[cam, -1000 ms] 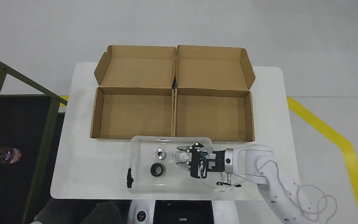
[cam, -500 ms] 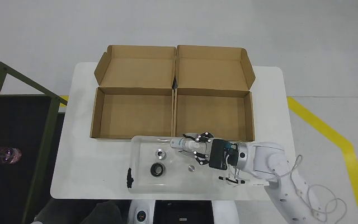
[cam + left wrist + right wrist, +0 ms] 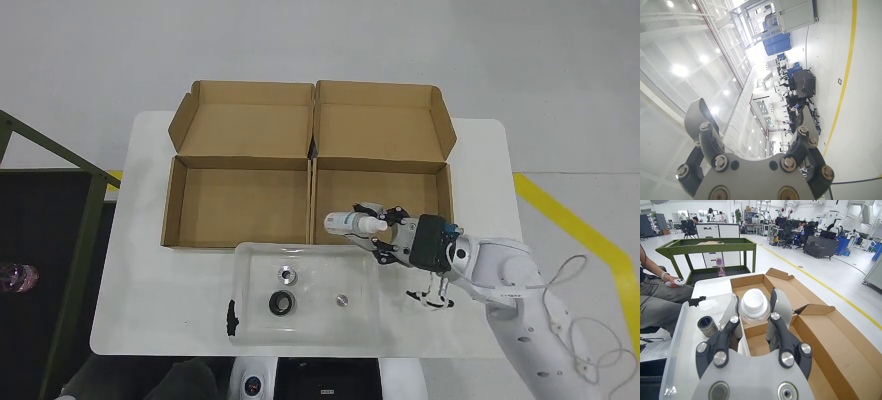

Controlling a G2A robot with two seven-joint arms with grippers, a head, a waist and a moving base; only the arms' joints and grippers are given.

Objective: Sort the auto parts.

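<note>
My right gripper (image 3: 378,232) (image 3: 755,308) is shut on a small clear bottle with a white cap (image 3: 347,219) (image 3: 754,303). It holds the bottle level above the near left corner of the right-hand cardboard box (image 3: 420,205) (image 3: 819,332), just past the clear plastic tray (image 3: 245,262) (image 3: 677,328). In the tray lie a metal bushing (image 3: 287,274) (image 3: 707,326), a black ring (image 3: 284,303) and a small metal disc (image 3: 342,298). The left-hand cardboard box (image 3: 240,205) stands beside the right one. My left gripper (image 3: 750,109) points out across the room, tilted slightly up, open, with nothing between its fingers.
Both boxes have their lids (image 3: 310,120) folded back toward the far side of the white table (image 3: 140,250). A black scrap (image 3: 230,318) hangs on the tray's near left rim. A green cart (image 3: 60,250) stands to the left of the table.
The right gripper has lifted the bottle out of the tray and carried it right and away, to the near edge of the right-hand box. The parts in the tray stay put.
</note>
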